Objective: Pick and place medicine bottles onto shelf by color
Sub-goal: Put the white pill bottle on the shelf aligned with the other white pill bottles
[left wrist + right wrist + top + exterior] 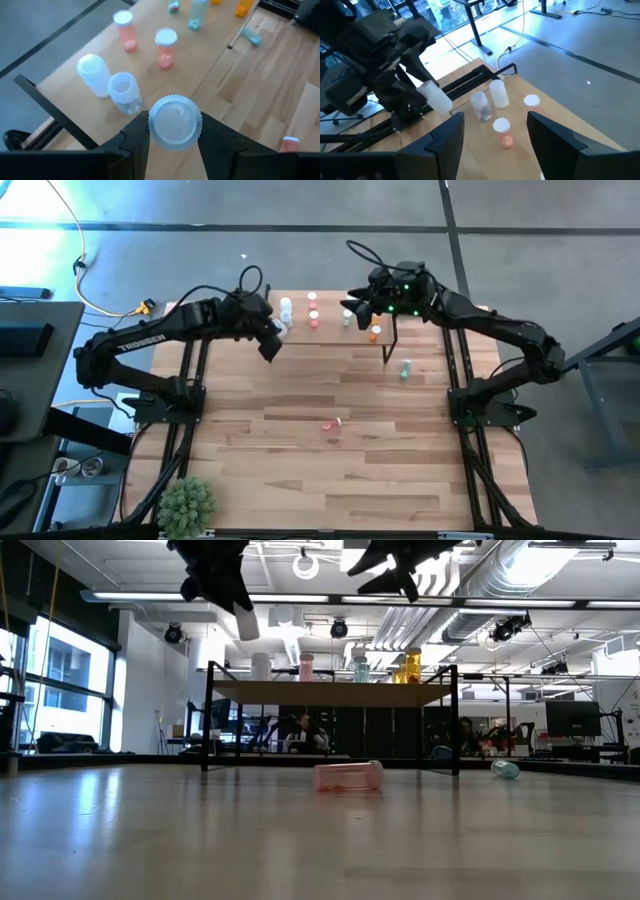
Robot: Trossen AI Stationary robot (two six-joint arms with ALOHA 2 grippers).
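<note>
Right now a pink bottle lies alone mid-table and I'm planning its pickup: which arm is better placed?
The right. The right gripper is open and empty above the shelf, while the left gripper is shut on a white bottle. The pink bottle lies about midway between the arms.

I see a matt light-wood plank table [300, 470]. The shelf [210, 45] is the same pale wood, on thin black metal legs [208, 720]. The vials [125, 92] look like translucent plastic, one cap [175, 121] ribbed. The left gripper [172, 150] is matt black plastic.
</note>
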